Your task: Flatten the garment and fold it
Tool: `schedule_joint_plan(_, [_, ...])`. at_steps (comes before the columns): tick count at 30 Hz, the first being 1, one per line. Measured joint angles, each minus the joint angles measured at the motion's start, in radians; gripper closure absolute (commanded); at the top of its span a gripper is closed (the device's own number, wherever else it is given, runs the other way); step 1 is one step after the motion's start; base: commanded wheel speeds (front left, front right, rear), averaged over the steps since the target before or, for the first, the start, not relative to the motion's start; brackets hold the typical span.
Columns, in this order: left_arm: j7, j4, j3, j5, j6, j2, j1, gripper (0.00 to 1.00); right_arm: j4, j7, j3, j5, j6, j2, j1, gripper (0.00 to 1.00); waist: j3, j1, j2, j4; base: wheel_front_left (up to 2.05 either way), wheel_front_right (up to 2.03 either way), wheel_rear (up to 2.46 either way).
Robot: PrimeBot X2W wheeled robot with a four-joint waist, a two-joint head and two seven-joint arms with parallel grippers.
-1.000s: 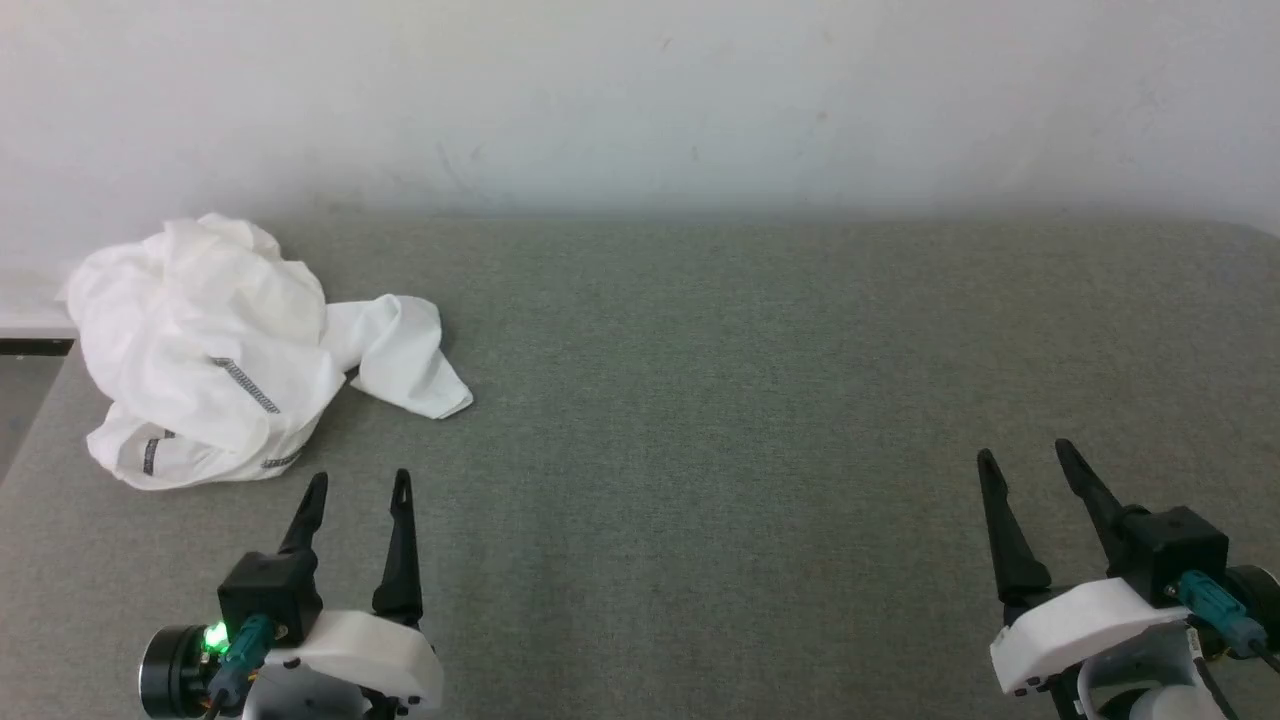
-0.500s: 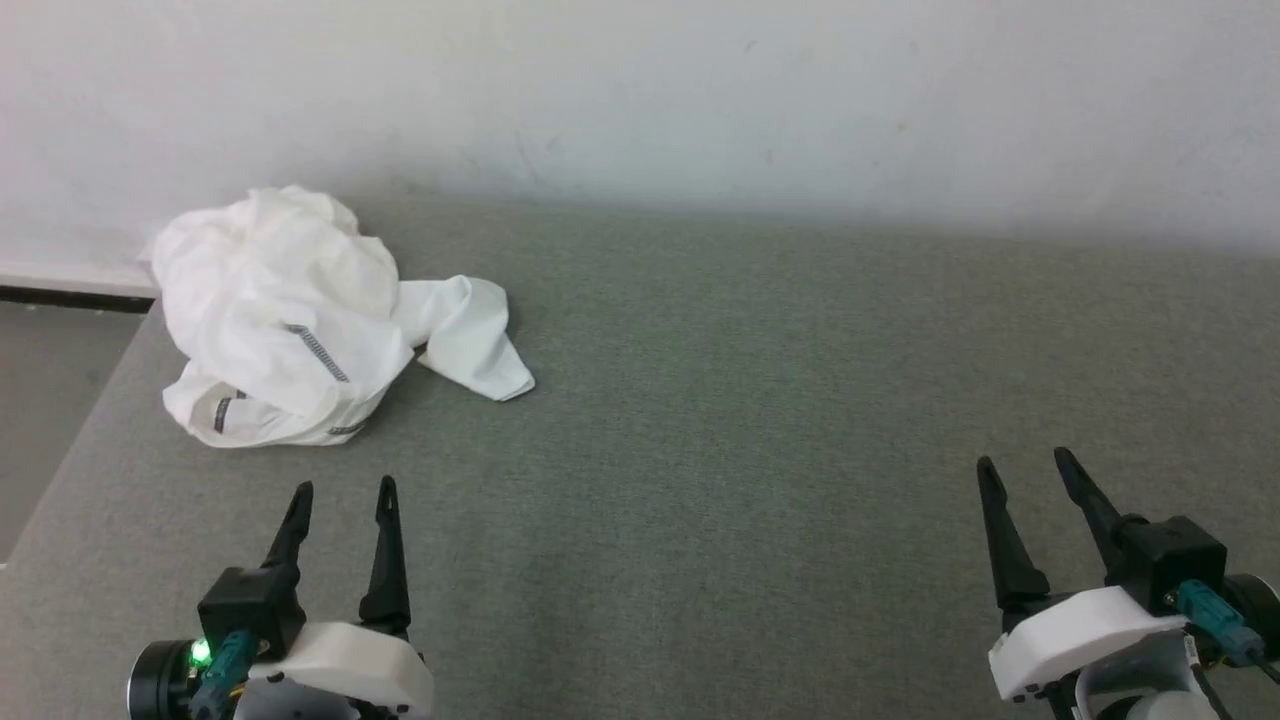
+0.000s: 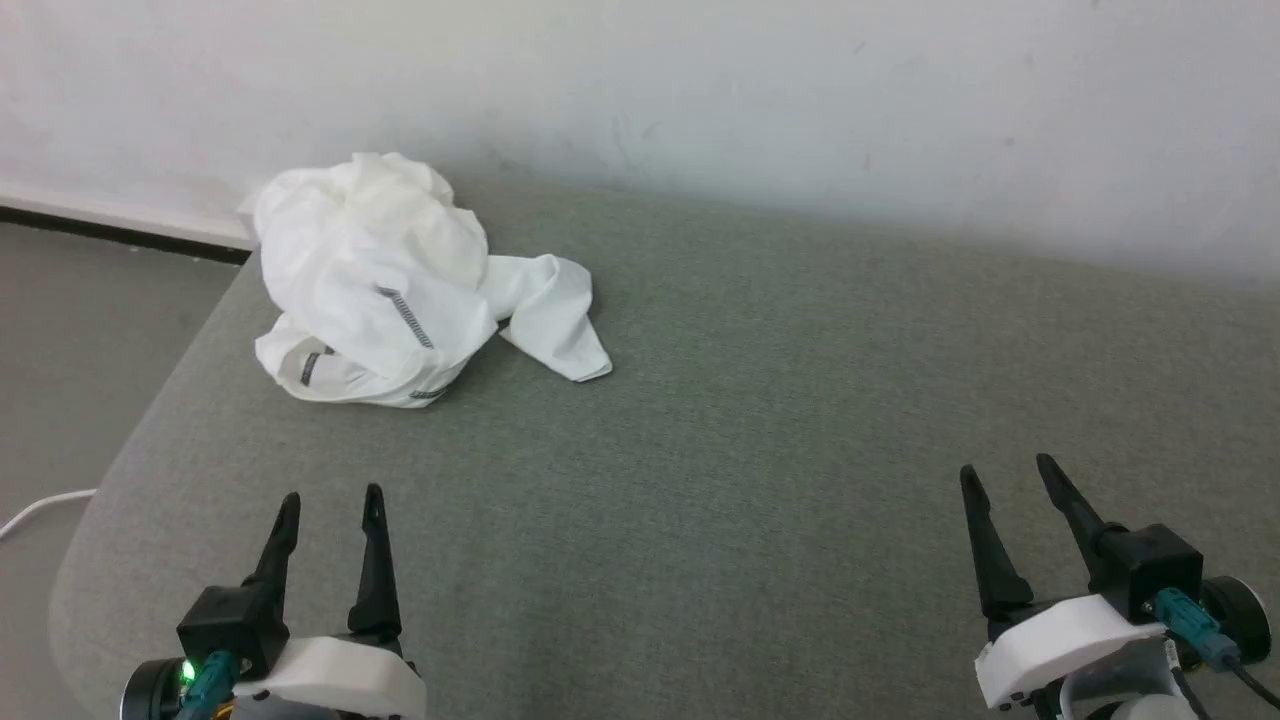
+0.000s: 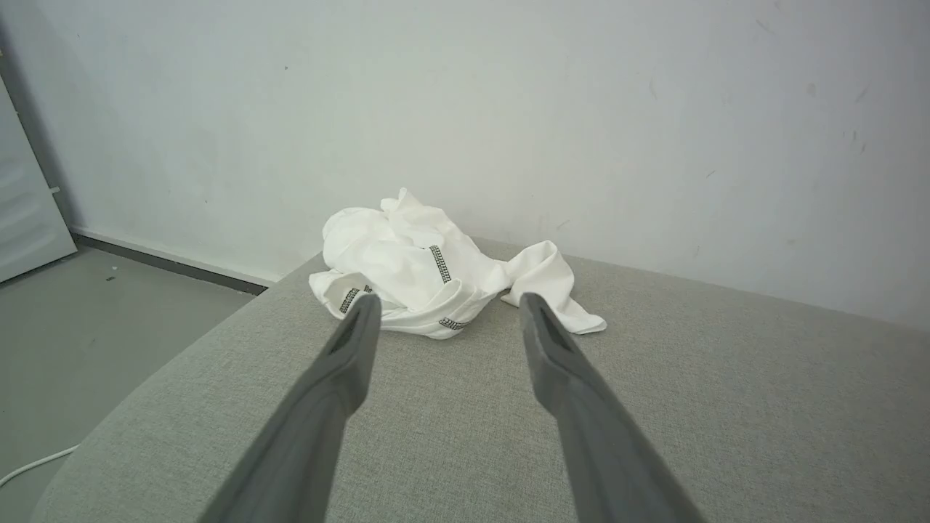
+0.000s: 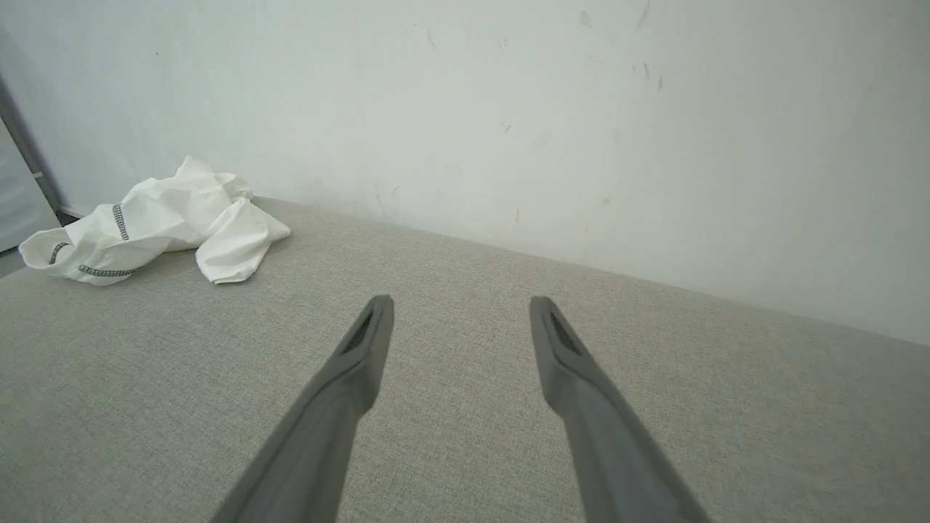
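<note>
Head view: the garment [image 3: 380,290] lies crumpled ahead of the left gripper [image 3: 331,493] and well apart from the right gripper [image 3: 1005,464]; both are spread and empty. Left wrist view: the heap sits just beyond the fingertips, probably lined up for a reach. Right wrist view: it lies far off to the left.

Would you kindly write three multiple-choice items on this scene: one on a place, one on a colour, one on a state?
1. Where does the garment lie on the surface? A. far left, by the wall B. centre C. near right
2. What colour is its stitching? A. red B. dark grey C. yellow
3. How is the left gripper? A. shut on the garment B. open, empty C. shut, empty

1 A: it is bunched at the far left corner.
2 B: dark zigzag lines cross white fabric.
3 B: its jaws stand apart, nothing between.
</note>
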Motion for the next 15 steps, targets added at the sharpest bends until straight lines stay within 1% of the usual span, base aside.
schedule_joint_plan(7, [-0.012, -0.001, 0.001, -0.015, 0.010, 0.000, 0.020, 0.00, 0.016, -0.016, 0.016, -0.002, 0.000, 0.000, -0.002, 0.00, -0.002, 0.0000, 0.0000, 0.054, 0.00, 0.00, 0.00])
schedule_joint_plan(15, [-0.029, -0.002, 0.003, -0.037, 0.011, 0.000, 0.024, 0.00, 0.037, -0.033, 0.024, -0.003, 0.000, 0.000, -0.004, 0.00, -0.002, 0.0000, 0.0000, 0.116, 0.00, 0.00, 0.00])
